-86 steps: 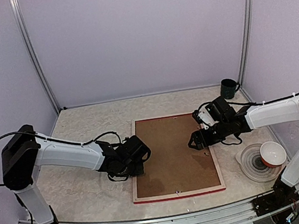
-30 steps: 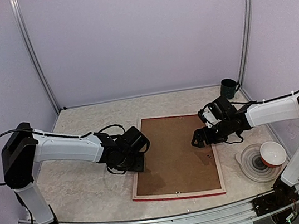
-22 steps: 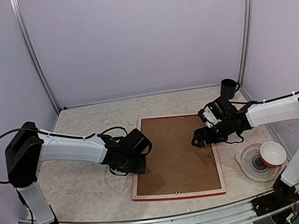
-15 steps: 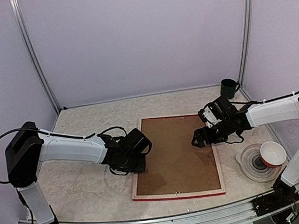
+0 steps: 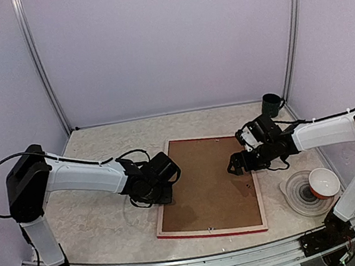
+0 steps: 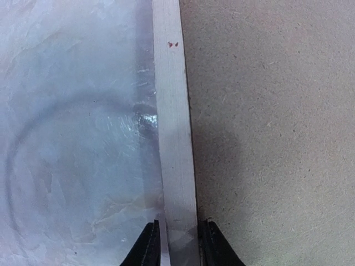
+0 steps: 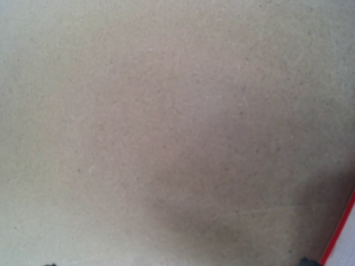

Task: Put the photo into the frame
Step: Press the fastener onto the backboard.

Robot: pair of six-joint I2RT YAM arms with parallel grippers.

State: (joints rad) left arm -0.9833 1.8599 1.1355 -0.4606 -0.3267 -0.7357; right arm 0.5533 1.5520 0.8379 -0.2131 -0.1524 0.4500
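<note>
Lying face down in the middle of the tabletop (image 5: pixel 112 230), the frame (image 5: pixel 212 233) holds a brown board (image 5: pixel 205 182). Left fingers (image 6: pixel 150 250) stand loosely astride its pale left rail, while right fingers (image 5: pixel 234 165) hang spread wide over the board's right side

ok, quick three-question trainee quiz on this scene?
1. True or false: the frame lies with its red front facing up.
2. Which arm's fingers stand loosely astride the frame's left rail: A left, B right?
3. Fill in: the right gripper hangs open over the ___ backing board.
Key: 1 false, its pale wood back is up; 2 A, the left gripper; 3 brown.
</note>
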